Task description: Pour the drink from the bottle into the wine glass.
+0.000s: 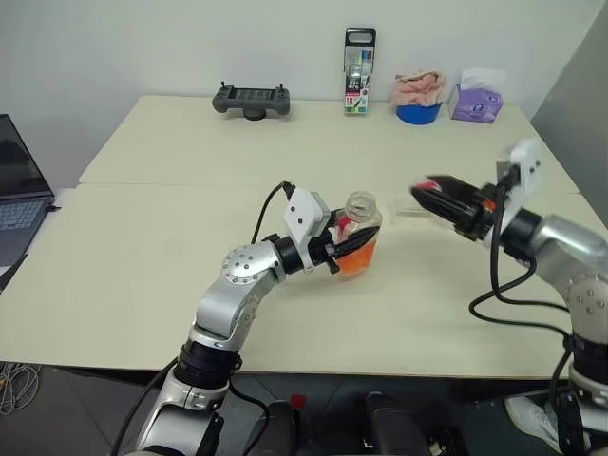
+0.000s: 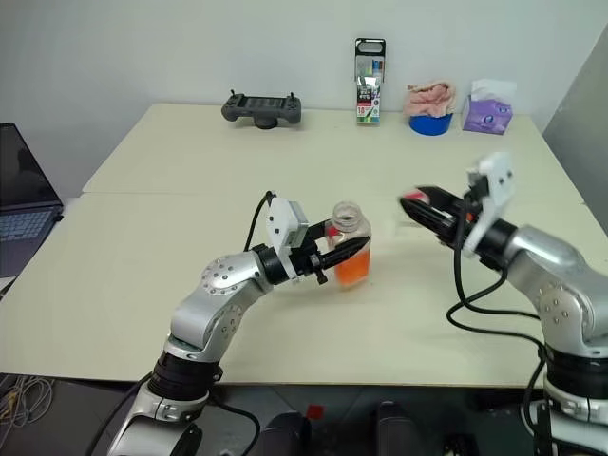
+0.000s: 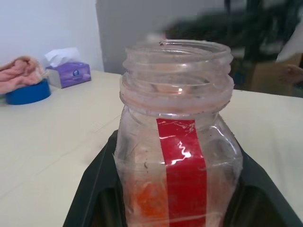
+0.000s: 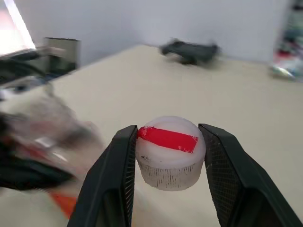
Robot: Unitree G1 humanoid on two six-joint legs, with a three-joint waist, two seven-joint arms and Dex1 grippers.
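Note:
My left gripper (image 1: pixel 347 249) is shut on the bottle (image 1: pixel 359 228), a small clear squarish one held upright just above the table's middle. Its wide neck (image 3: pixel 177 71) stands open with no cap on it, and a red strip runs down its side. The orange-red drink (image 1: pixel 356 258) fills only its lower part. Off to the right, apart from the bottle, my right gripper (image 1: pixel 425 195) is shut on a white cap (image 4: pixel 170 151) with a red strip across its top. The wine glass is faintly in view on the table by my right gripper.
Along the table's far edge stand a black game controller (image 1: pixel 252 99), a tall marker pack (image 1: pixel 359 59), a blue bowl with pink cloth (image 1: pixel 418 95) and a purple tissue box (image 1: pixel 478 100). A laptop (image 1: pixel 19 195) sits at the left.

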